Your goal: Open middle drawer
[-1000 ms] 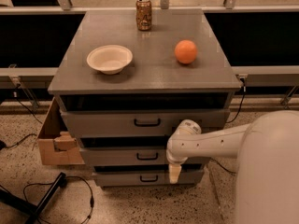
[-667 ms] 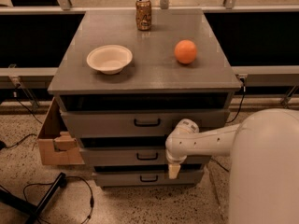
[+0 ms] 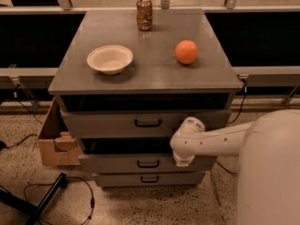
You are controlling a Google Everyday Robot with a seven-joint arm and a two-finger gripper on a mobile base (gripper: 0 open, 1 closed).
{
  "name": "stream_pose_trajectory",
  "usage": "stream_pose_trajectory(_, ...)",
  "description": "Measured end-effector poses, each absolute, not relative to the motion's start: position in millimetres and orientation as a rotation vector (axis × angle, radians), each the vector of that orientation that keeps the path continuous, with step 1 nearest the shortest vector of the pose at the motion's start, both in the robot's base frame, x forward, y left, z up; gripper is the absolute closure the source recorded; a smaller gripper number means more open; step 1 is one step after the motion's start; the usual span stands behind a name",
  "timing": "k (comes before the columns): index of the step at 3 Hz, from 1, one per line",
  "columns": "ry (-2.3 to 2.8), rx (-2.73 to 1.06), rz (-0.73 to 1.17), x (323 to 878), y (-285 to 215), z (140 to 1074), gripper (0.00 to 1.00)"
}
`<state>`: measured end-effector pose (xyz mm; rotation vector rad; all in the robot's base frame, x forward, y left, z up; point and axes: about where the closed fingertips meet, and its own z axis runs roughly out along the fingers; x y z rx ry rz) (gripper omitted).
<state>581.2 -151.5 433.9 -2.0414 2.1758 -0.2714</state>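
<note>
- Below the bench's (image 3: 154, 78) front edge, toward its right corner, the gripper (image 3: 183, 162) hangs at the end of the white arm (image 3: 220, 139), against the right part of the middle drawer (image 3: 117, 164).
- Seen from above, it is covered by its own wrist, so whether it is spread or pressed together cannot be told, nor whether it touches the drawer front.
- The drawer's front juts past the top drawer (image 3: 108, 124), with a dark gap above it. Its inside is lost in shadow.
- Its black handle (image 3: 148, 163) sits to the left of the gripper, apart from it.
- The bottom drawer (image 3: 122, 178) shows only a narrow strip.
- On the bench: a can (image 3: 144, 14) at the back edge with an unreadable label, a white bowl (image 3: 110, 58) left of centre, and an orange (image 3: 187, 51) toward the right edge.
- A cardboard box (image 3: 51, 146) stands beside the left side, partly hidden by it.
- The robot's white body (image 3: 269, 172) is cut off at the lower right corner.
</note>
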Motion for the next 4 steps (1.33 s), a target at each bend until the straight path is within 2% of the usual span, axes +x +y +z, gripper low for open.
stream_pose_trajectory(1, 2.243, -2.023, -0.286, 556.6, -172.1, 444.6, 0.88)
stream_pose_trajectory(2, 2.250, -2.025, -0.287, 553.0, -174.1, 444.9, 0.91)
stream_pose_trajectory(4, 2.251, -2.026, -0.285, 551.5, -174.4, 443.6, 0.45)
